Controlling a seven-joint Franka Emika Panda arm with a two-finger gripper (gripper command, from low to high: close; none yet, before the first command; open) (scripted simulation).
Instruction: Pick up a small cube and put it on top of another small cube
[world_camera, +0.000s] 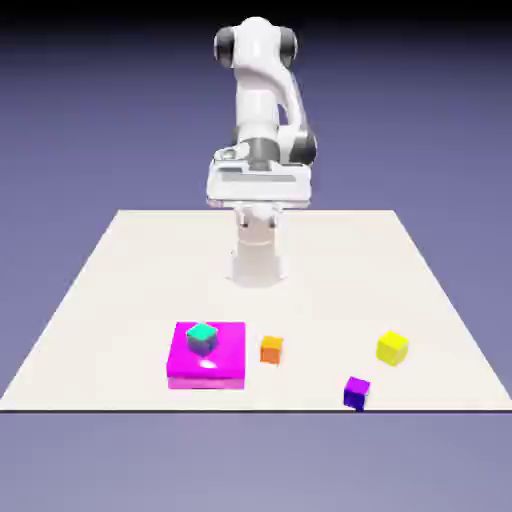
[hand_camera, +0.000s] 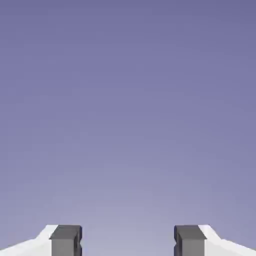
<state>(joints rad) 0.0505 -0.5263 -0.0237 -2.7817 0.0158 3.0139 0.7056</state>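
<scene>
A white robot arm (world_camera: 262, 110) stands folded at the far edge of a pale table (world_camera: 120, 270), well back from everything on it. In the hand view its gripper (hand_camera: 128, 242) shows two grey fingertips (hand_camera: 66, 241) set wide apart with nothing between them; beyond them is only the plain blue-violet backdrop.

All the blocks lie along the near part of the table. A flat magenta block (world_camera: 207, 356) sits toward the exterior view's left, and a small teal cube (world_camera: 202, 338) rests on top of it, near its far left part. Just beside the magenta block's right side is a small orange cube (world_camera: 271, 349). Farther to the exterior view's right is a yellow cube (world_camera: 392, 347). The small dark purple cube (world_camera: 356, 392) sits on the table nearest the front edge, between the orange and yellow cubes in left-right position, apart from both and well apart from the teal cube.
</scene>
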